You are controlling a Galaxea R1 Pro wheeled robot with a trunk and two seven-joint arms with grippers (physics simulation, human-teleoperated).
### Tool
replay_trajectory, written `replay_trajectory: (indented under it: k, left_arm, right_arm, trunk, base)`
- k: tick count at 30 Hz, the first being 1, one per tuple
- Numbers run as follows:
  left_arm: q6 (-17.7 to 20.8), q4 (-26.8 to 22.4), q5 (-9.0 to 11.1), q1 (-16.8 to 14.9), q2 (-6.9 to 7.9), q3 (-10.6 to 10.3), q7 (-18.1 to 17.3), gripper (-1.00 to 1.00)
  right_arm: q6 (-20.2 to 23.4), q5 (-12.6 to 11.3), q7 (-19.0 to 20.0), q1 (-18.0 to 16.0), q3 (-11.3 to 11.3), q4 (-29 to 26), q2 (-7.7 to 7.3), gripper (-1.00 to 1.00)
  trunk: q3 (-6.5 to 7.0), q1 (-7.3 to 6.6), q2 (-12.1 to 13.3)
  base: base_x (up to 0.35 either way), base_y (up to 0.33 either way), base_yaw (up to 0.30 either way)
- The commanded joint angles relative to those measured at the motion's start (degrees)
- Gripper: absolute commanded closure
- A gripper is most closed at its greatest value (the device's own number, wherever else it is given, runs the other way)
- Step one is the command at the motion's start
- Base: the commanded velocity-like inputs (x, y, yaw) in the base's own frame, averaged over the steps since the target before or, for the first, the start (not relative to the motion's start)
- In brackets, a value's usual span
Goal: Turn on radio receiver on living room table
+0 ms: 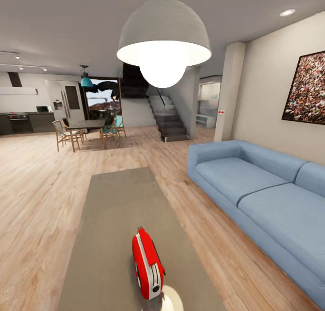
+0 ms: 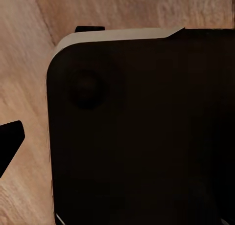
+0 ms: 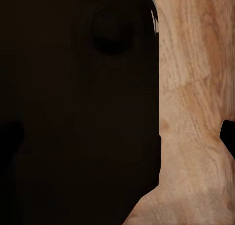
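Note:
The red radio receiver (image 1: 146, 266) stands upright on the near end of the long grey-brown table (image 1: 117, 203), seen edge-on, with its white side and red handle toward me. This is the living room, with its light wood floor (image 1: 40, 198). In the left wrist view, my left gripper (image 2: 117, 142) hangs over my own dark base, and one black fingertip (image 2: 11, 139) sits at the frame's edge. The right gripper (image 3: 117, 137) looks the same, with a fingertip (image 3: 228, 136) at the opposite edge. Both look open and empty.
A blue sofa (image 1: 262, 189) runs along the table's right side under a framed crowd picture (image 1: 307, 88). A white dome lamp (image 1: 163, 36) hangs overhead. Far back are a dining table with chairs (image 1: 85, 124), stairs (image 1: 169, 119) and a kitchen (image 1: 22, 119). A pale round shape (image 1: 170, 299) sits beside the radio.

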Motion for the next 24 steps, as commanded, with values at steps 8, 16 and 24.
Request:
replay_trajectory:
  k: [8, 16, 24]
  left_arm:
    - [0.00, 0.00, 0.00, 0.02, 0.02, -0.02, 0.04, -1.00]
    - [0.00, 0.00, 0.00, 0.03, 0.03, 0.00, 0.02, -1.00]
    - [0.00, 0.00, 0.00, 0.02, 0.03, 0.00, 0.06, -1.00]
  right_arm:
    - [-0.11, 0.02, 0.00, 0.00, 0.00, 0.00, 0.02, -1.00]
    - [-0.17, 0.08, 0.00, 0.00, 0.00, 0.00, 0.05, -1.00]
    - [-0.18, 0.09, 0.00, 0.00, 0.00, 0.00, 0.03, -1.00]
  trunk:
    - [0.00, 0.00, 0.00]
    - [0.00, 0.00, 0.00]
    - [0.00, 0.00, 0.00]
  base:
    - [0.119, -0.102, 0.035]
    - [0.009, -0.007, 0.247]
    - [0.001, -0.001, 0.280]
